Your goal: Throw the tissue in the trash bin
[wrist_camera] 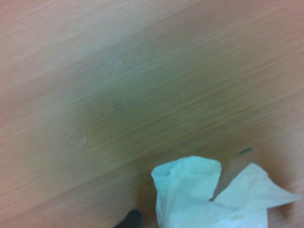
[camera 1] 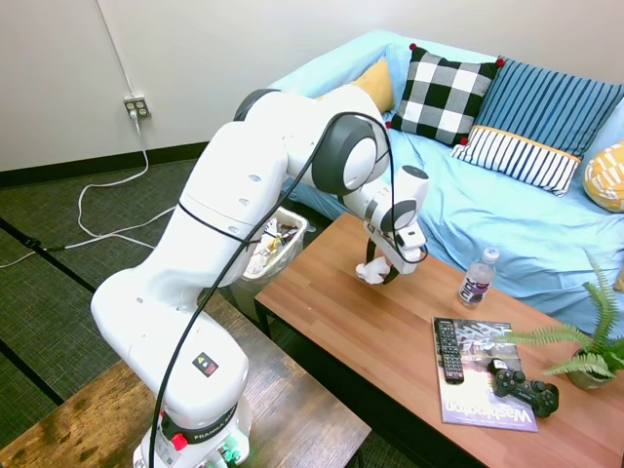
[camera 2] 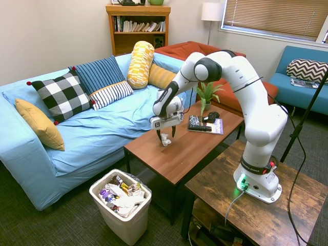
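Note:
The crumpled white tissue [camera 2: 165,139] lies at the near-left end of the wooden coffee table [camera 2: 189,148]; the wrist view shows the tissue [wrist_camera: 204,194] close up against the wood grain. My gripper [camera 2: 165,136] points down over it, open, with a finger on either side of the tissue [camera 1: 370,274]. The trash bin [camera 2: 97,197], white with a bag liner and full of wrappers, stands on the floor off the table's left end. In the first exterior view the trash bin [camera 1: 283,244] is partly hidden behind my arm.
On the table's far end lie a magazine [camera 1: 483,380], a remote [camera 1: 448,349], a black game controller [camera 1: 525,385], a water bottle [camera 1: 476,278] and a potted fern [camera 1: 585,351]. A blue sofa [camera 2: 92,133] with cushions runs behind the table.

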You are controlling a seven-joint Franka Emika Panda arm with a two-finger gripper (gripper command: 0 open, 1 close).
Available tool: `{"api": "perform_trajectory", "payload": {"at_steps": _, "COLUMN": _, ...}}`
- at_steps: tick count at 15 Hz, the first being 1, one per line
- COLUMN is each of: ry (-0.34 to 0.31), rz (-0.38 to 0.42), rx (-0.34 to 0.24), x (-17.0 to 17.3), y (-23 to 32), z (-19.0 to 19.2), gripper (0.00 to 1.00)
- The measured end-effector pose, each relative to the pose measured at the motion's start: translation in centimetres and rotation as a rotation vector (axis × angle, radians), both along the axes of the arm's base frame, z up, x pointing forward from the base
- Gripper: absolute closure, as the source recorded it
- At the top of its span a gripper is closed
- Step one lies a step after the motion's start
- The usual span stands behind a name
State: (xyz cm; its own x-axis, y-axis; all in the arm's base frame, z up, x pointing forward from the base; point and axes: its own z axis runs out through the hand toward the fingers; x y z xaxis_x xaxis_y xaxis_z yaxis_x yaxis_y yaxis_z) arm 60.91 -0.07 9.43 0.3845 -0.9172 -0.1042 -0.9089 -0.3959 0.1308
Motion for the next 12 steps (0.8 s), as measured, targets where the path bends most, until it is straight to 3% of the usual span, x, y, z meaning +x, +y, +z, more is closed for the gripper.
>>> {"api": "perform_trajectory", "payload": {"at_steps": 12, "ry": 0.027, "rz": 0.001, "rx": 0.033, "x": 0.80, "y": -0.06, "z": 0.19, "gripper": 1.00}}
